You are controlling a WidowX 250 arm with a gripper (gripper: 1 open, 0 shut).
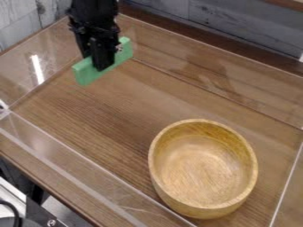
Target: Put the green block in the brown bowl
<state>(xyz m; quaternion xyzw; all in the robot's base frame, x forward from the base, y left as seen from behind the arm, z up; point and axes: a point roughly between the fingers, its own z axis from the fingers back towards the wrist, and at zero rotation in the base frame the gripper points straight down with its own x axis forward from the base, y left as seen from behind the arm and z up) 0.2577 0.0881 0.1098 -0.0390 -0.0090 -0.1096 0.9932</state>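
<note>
The green block is held clamped in the black gripper, lifted clear of the wooden surface at far left, for carrying toward the empty brown bowl, near right.

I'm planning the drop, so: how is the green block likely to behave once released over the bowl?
The green block looks stiff, keeping its shape in the gripper. Flat-sided, it probably slides, not rolls. The brown bowl looks smooth inside, so it may skid toward the bottom.

Block upper left, well apart from bowl.
</note>
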